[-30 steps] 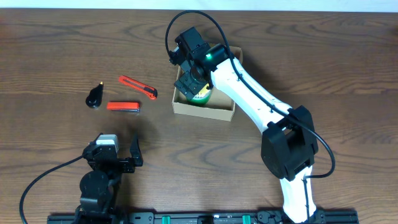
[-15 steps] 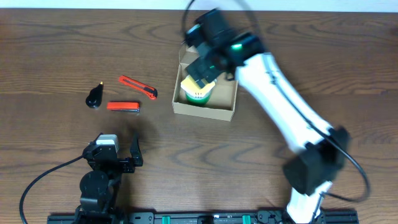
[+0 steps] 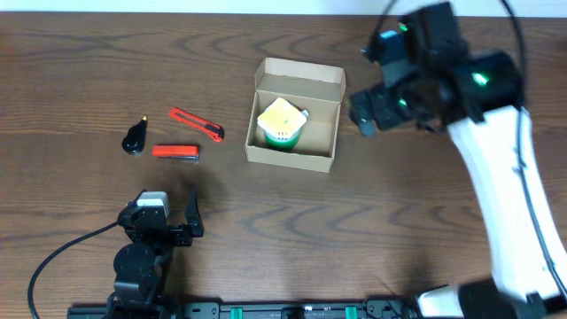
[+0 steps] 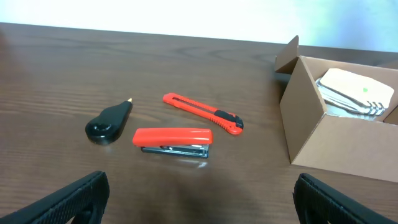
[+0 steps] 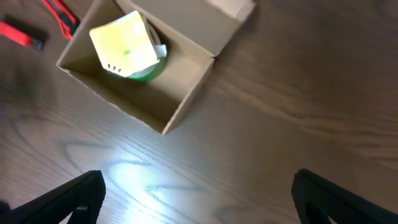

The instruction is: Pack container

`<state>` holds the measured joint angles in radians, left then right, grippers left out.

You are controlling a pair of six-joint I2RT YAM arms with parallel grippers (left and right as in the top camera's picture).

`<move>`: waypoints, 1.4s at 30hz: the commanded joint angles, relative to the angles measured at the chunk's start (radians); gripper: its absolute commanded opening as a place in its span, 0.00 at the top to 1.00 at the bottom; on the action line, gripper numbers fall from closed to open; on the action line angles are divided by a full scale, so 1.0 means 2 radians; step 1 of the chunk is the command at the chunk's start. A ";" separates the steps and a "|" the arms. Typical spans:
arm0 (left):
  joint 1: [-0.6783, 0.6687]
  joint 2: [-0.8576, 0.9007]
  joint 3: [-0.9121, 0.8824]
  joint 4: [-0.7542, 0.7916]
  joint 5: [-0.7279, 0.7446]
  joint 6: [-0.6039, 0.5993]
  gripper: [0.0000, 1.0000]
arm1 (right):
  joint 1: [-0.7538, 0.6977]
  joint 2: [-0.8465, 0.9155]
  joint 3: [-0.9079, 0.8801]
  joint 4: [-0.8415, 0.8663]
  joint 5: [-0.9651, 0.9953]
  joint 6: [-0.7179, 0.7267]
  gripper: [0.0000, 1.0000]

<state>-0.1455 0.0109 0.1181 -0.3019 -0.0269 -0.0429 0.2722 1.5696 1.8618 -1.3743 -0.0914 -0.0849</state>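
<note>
Tan cardboard, the container (image 3: 293,116) sat on the table (image 3: 71,71) close to the middle of the far edge, its flap lid folded open toward that edge. A yellow-topped green object (image 3: 281,121) lay inside, against its left wall. The right end effector (image 3: 366,112) hung above the table just off the container's right side, clear of it, fingers spread wide and released, gripping nothing. From the right wrist, the box filled the upper left, beyond the parted fingers (image 5: 71,199). The left end effector (image 3: 168,214) rested near the near edge, toward the left corner, well apart from the container, likewise released. A red box cutter (image 3: 197,125), red stapler (image 3: 175,151) and small black object (image 3: 134,138) lay left of the container.
</note>
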 commanded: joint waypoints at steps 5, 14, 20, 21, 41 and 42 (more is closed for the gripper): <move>0.002 -0.003 -0.013 -0.001 -0.003 0.010 0.04 | -0.021 -0.162 -0.197 0.058 -0.026 -0.034 0.01; 0.002 -0.003 -0.013 -0.001 -0.003 0.010 0.05 | -0.022 -0.337 -0.355 0.089 -0.027 -0.051 0.01; 0.002 -0.003 -0.013 -0.002 -0.003 0.010 0.05 | -0.022 -0.378 -0.356 0.081 -0.028 -0.052 0.01; 0.002 -0.003 -0.013 0.000 -0.002 0.010 0.05 | -0.022 -0.380 -0.356 0.081 -0.028 -0.052 0.01; 0.002 0.079 0.134 -0.058 0.031 -0.084 0.05 | -0.022 -0.379 -0.356 0.079 -0.028 -0.052 0.01; 0.002 0.104 0.162 -0.073 0.017 -0.084 0.04 | -0.022 -0.379 -0.356 0.079 -0.028 -0.052 0.01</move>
<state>-0.1455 0.1238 0.2794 -0.4244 0.0742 -0.1780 0.2367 0.8116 1.1549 -1.2140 -0.1398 -0.1738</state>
